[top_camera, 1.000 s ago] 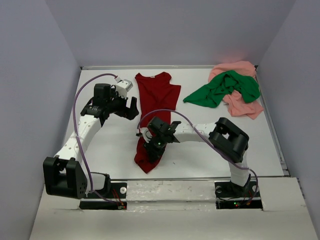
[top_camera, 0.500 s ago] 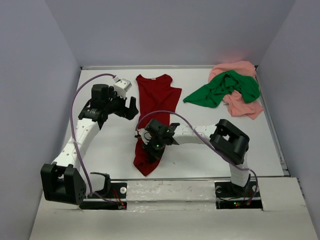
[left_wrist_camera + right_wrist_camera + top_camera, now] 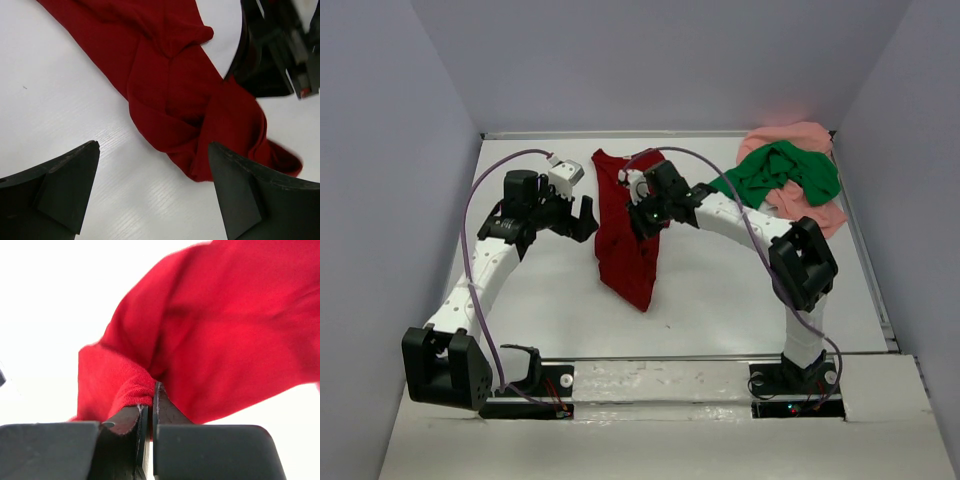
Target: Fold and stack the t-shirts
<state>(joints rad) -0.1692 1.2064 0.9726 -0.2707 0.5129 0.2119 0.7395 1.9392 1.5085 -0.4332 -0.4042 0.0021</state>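
The dark red t-shirt (image 3: pixel 632 250) lies in a long bunch at the table's middle, its top end (image 3: pixel 610 165) at the back. My right gripper (image 3: pixel 642 212) is shut on a fold of it (image 3: pixel 135 385) and holds that part lifted over the shirt's upper half. My left gripper (image 3: pixel 582 218) is open and empty just left of the shirt, whose folded end (image 3: pixel 200 125) shows between its fingers. The bright green t-shirt (image 3: pixel 775 175) lies crumpled on the pale salmon pink t-shirt (image 3: pixel 805 205) at the back right.
The white table (image 3: pixel 520 300) is walled by grey panels on three sides. The right arm (image 3: pixel 800 265) reaches across the middle. A purple cable loops above each arm.
My right gripper has carried the shirt's near end away from the front edge toward the back, doubling the shirt over itself. The left gripper has stayed nearly still.
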